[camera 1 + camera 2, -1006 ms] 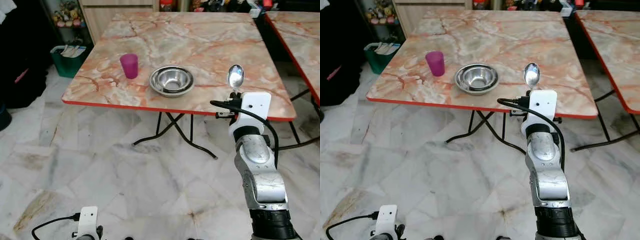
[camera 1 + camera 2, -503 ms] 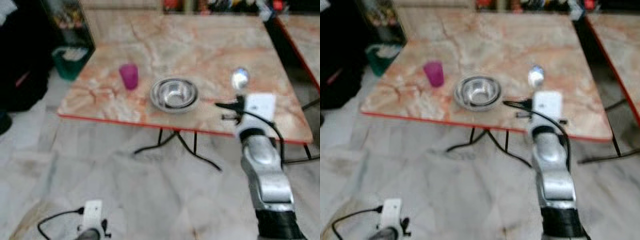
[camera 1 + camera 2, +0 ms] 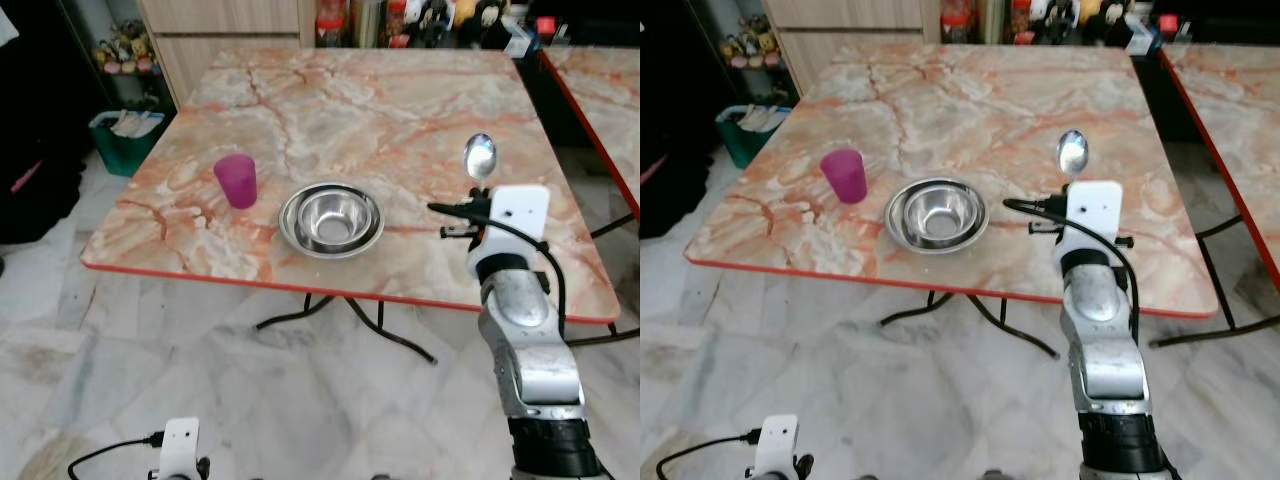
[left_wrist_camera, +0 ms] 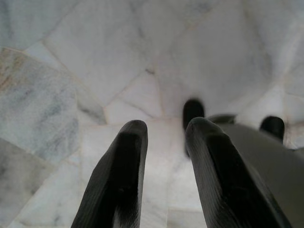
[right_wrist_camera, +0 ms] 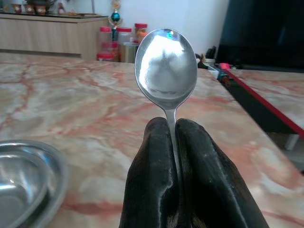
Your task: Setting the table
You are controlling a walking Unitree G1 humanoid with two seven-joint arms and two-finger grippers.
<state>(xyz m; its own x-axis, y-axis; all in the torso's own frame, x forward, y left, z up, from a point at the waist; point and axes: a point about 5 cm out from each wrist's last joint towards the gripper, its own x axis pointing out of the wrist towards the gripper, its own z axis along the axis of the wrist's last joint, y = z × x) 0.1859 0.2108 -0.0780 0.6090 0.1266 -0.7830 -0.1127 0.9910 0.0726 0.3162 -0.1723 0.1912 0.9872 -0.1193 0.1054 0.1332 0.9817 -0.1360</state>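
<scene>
Near the table's front edge, head views: steel bowl [image 3: 331, 218] sat on the marble table [image 3: 400, 110], pink cup [image 3: 237, 181] just beside it toward the left edge, the two apart. Right tool [image 3: 478, 200] was raised over the front right part of the table, holding a spoon [image 3: 479, 157] upright, bowl end up. Judged: bowl and cup placed, spoon not yet laid down; roughly two thirds done.

Right wrist view: right tool's fingers [image 5: 152, 190] were pressed together on the spoon's handle, pinching it. Steel bowl's rim was off to one side, table surface beyond.

Left wrist view: left tool [image 4: 164, 142] hung idle over the marble floor [image 4: 71, 57], fingers slightly spread, holding nothing.
</scene>
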